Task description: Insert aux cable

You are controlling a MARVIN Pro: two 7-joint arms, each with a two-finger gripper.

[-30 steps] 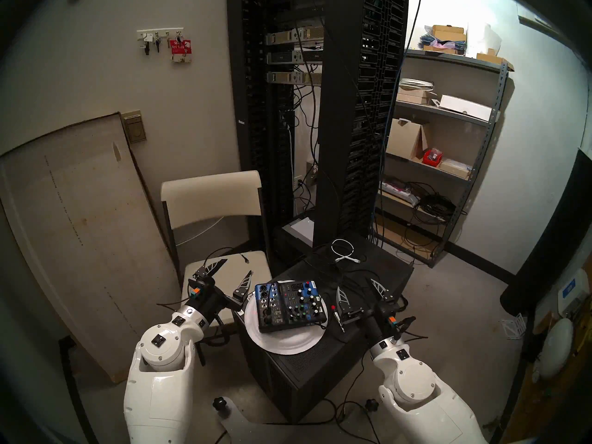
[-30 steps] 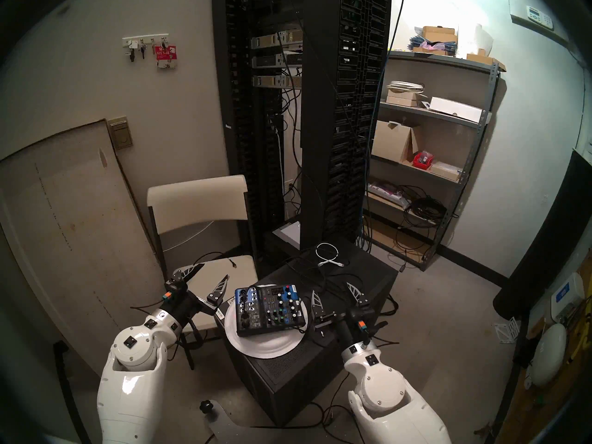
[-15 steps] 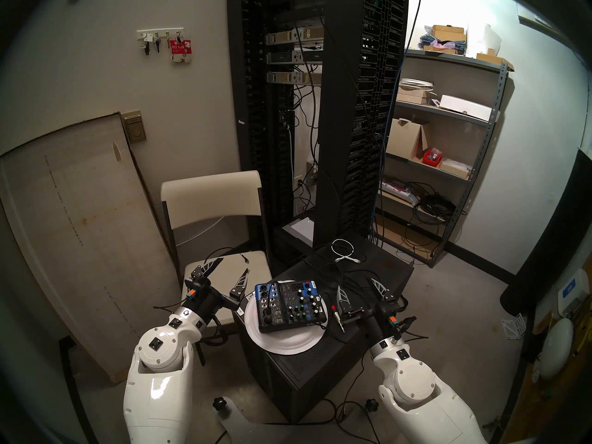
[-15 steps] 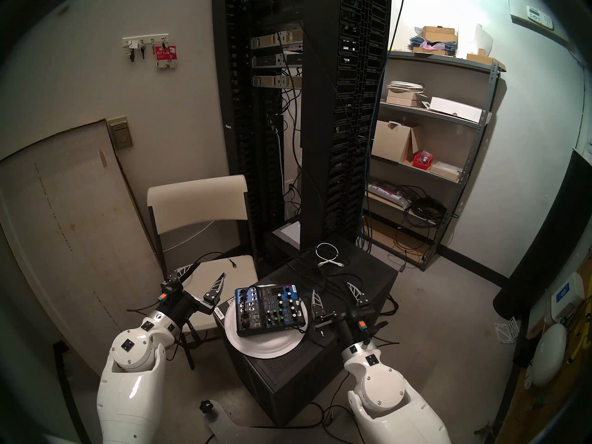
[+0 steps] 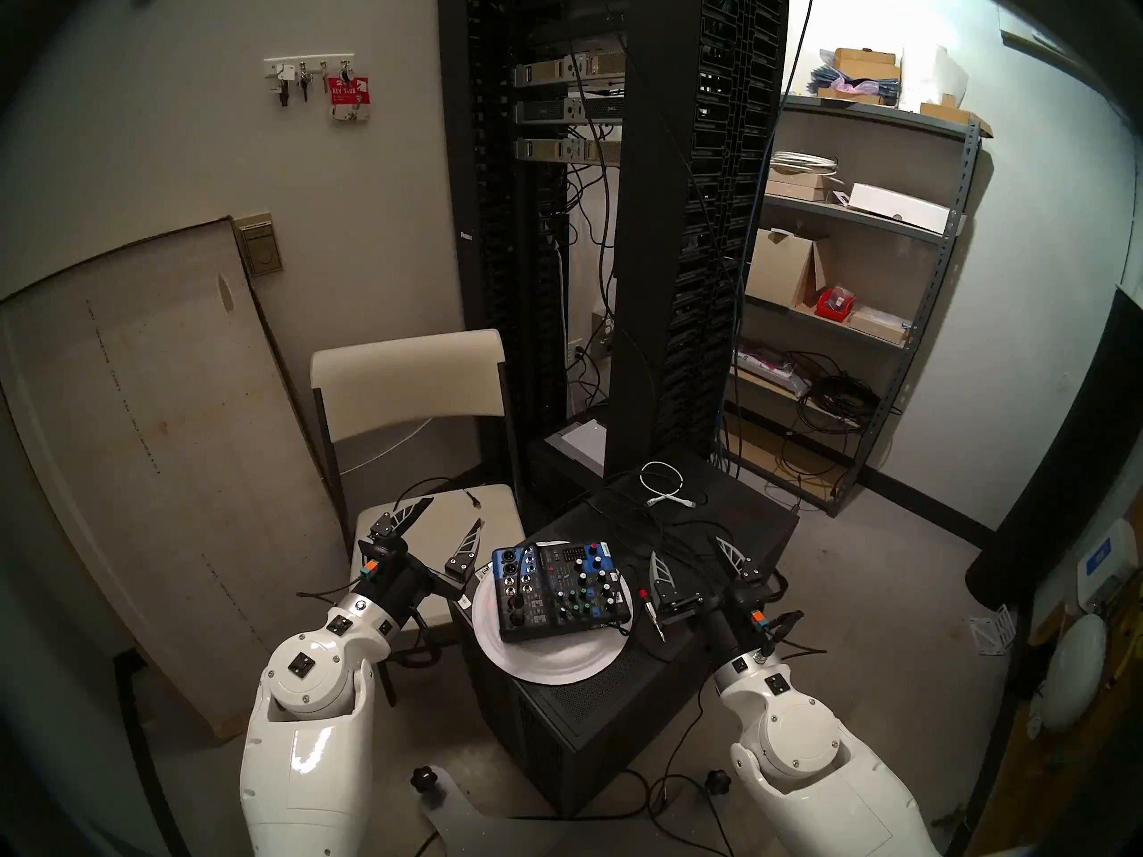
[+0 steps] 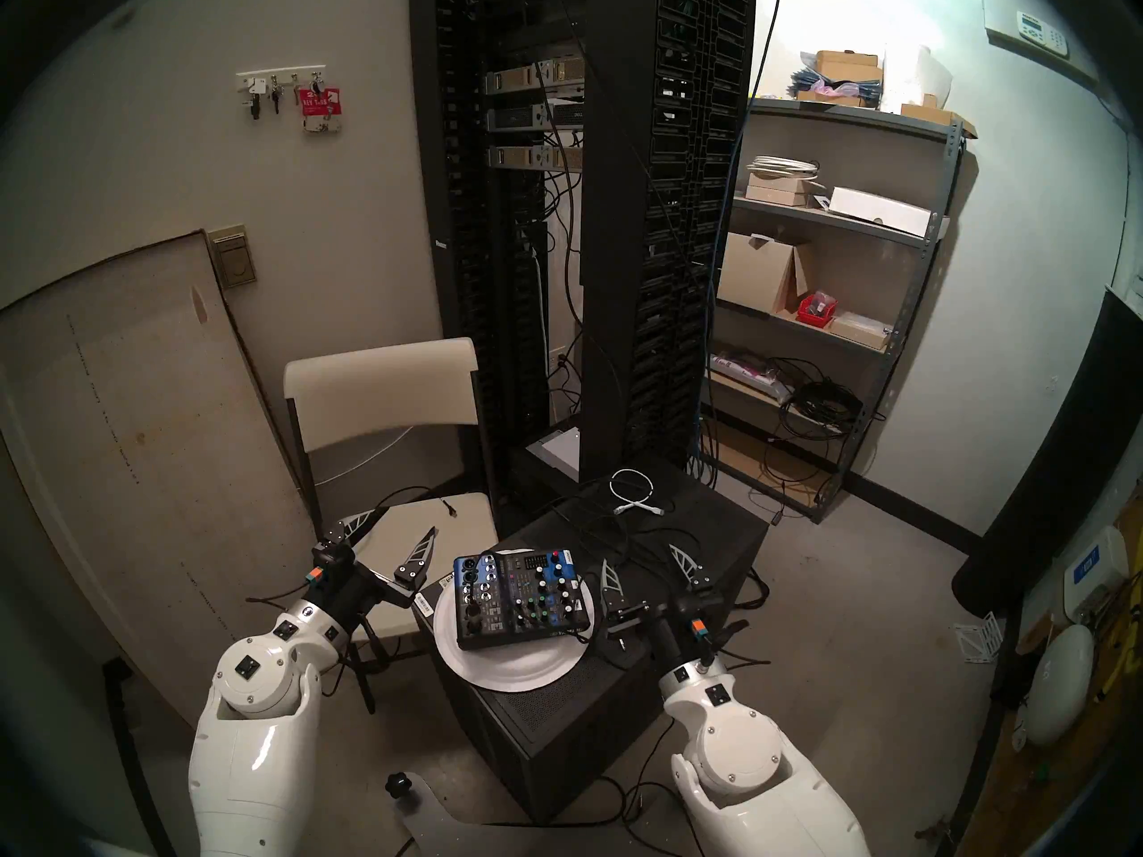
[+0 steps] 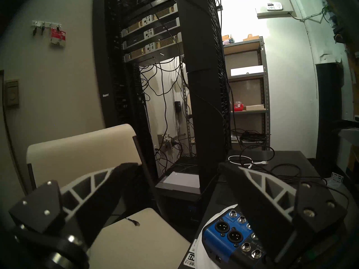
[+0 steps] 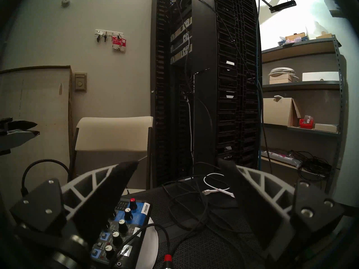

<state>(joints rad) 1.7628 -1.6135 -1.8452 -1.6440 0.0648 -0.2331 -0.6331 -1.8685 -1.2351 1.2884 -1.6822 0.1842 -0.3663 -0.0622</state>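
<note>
A black and blue audio mixer sits on a white plate on top of a black cabinet. Thin black cables lie tangled behind it; I cannot pick out the aux cable among them. A jack plug with a red ring lies right of the plate. My left gripper hangs open and empty over the chair seat, left of the mixer. My right gripper stands open and empty over the cabinet, right of the mixer, just past the red-ringed plug.
A coiled white cable lies at the cabinet's far side. A beige folding chair carries a thin black cable end. A tall black server rack stands behind, metal shelves at right, a leaning board at left.
The left arm drew its open gripper slightly to the left, away from the mixer, and has since held still. The right arm has not moved.
</note>
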